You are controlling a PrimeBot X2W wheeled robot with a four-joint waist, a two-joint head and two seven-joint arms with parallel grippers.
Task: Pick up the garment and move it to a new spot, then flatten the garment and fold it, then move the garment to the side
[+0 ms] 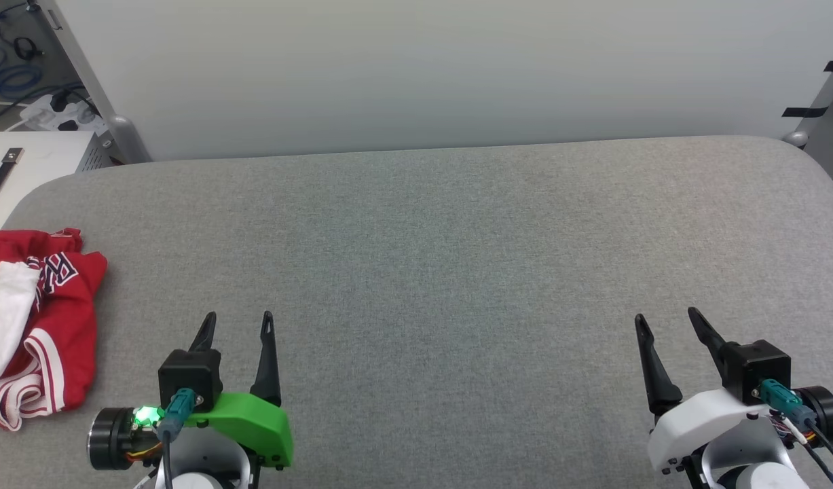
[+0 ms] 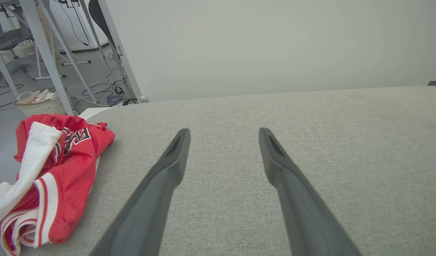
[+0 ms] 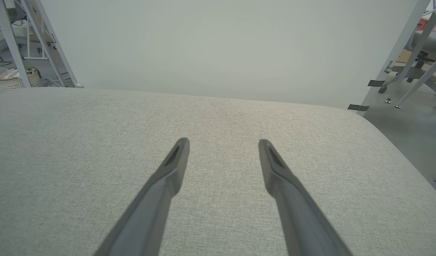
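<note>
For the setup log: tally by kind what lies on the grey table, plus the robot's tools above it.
Red and white garment: 1, crumpled at the left edge of the table
Tools: 2, the left tool and the right tool, both open and empty
Total: 3

A red garment [image 1: 70, 312] with white sleeves, red-white striped trim and black lettering is lying at the left edge of the grey desk [image 1: 457, 258].

garment [image 1: 63, 326] — far left on the table [image 1: 430, 258]
</note>
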